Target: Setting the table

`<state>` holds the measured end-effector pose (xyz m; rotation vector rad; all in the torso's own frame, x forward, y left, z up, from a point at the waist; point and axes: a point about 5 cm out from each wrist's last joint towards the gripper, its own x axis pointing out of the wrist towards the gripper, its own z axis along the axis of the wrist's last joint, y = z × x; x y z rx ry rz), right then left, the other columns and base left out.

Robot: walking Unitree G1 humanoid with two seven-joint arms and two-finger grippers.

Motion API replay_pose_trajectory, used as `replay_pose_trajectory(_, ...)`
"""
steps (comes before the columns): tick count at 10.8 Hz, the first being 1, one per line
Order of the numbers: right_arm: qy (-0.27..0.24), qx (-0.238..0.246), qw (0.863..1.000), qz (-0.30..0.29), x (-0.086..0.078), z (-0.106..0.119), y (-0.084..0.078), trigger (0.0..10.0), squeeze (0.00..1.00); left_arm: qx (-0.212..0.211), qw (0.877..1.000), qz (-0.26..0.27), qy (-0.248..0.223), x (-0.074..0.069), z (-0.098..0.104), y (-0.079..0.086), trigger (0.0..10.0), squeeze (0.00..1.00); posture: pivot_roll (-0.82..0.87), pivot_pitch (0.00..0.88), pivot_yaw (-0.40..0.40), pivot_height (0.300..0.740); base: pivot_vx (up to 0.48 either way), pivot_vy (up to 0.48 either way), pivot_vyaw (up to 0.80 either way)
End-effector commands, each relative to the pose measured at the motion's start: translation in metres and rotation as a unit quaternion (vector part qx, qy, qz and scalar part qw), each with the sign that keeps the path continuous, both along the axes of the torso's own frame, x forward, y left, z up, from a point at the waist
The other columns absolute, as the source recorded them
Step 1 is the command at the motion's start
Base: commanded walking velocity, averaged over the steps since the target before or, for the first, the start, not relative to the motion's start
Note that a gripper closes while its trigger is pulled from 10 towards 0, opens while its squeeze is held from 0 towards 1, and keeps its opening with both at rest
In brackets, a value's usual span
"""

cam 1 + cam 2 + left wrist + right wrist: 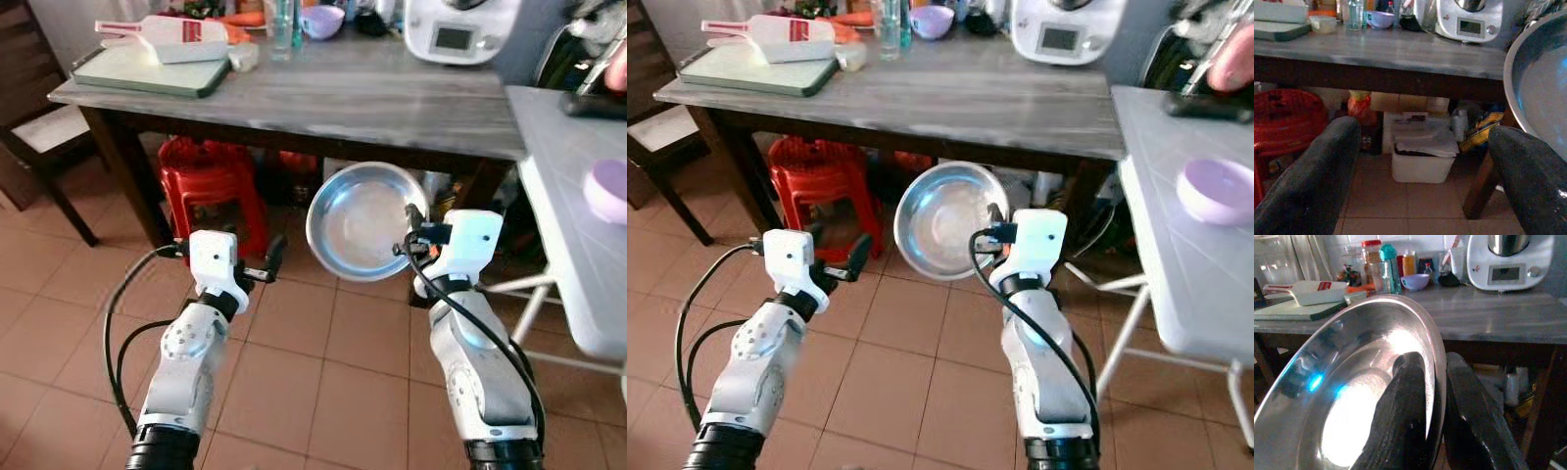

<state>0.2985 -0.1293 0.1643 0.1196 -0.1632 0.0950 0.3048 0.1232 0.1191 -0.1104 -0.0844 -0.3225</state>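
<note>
Bowl (364, 222) first: a steel one, pinched by its rim in my right gripper (1436, 396), one finger inside the rim and one outside, as the right wrist view shows plainly. It hangs tilted, its hollow facing back toward the head camera, in the air above the tiled floor (294, 362) and just in front of the dark wooden table (323, 98), higher than the tabletop. It touches nothing but the fingers.

My left gripper (263, 268) is held out beside it, fingers spread wide and empty; in the left wrist view the bowl's edge sits close by one finger without touching it.

Further out, the wooden table carries a tray (147, 70) with a white scoop (167, 37) at its far left end, a glass (281, 34), a small lilac bowl (322, 20) and a white kitchen machine (456, 29) along the back. The near half of the top is bare. A red stool (211, 186) stands under it. To my right is a pale table (563, 186) with a lilac dish (609, 191) on it.

I judge the task early on: the bowl is picked up and carried, not yet set down. What remains is to bring it over a table edge, level it and release it.
</note>
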Motion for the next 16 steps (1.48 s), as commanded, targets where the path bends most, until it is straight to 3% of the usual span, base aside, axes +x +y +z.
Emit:
replay_pose_trajectory(1, -0.01, -0.002, 1.0, -0.014, -0.001, 0.004, -0.008, 10.0, 0.0, 0.001, 1.0, -0.01, -0.002, 0.0, 0.002, -0.007, 10.0, 0.0, 0.06, 0.084, -0.017, 0.74, 0.379, 0.0, 0.0)
replay_pose_trajectory(13, -0.004, 0.012, 1.0, -0.019, -0.001, 0.003, -0.011, 10.0, 0.0, 0.006, 1.0, -0.021, -0.005, -0.001, 0.004, -0.011, 10.0, 0.0, 0.06, 0.088, -0.013, 0.74, 0.378, 0.0, 0.11)
replay_pose_trajectory(16, -0.004, 0.008, 1.0, -0.025, -0.005, 0.002, -0.015, 10.0, 0.0, 0.024, 1.0, -0.008, 0.002, -0.006, -0.001, 0.005, 10.0, 0.0, 0.07, 0.086, -0.01, 0.74, 0.38, 0.0, 0.0)
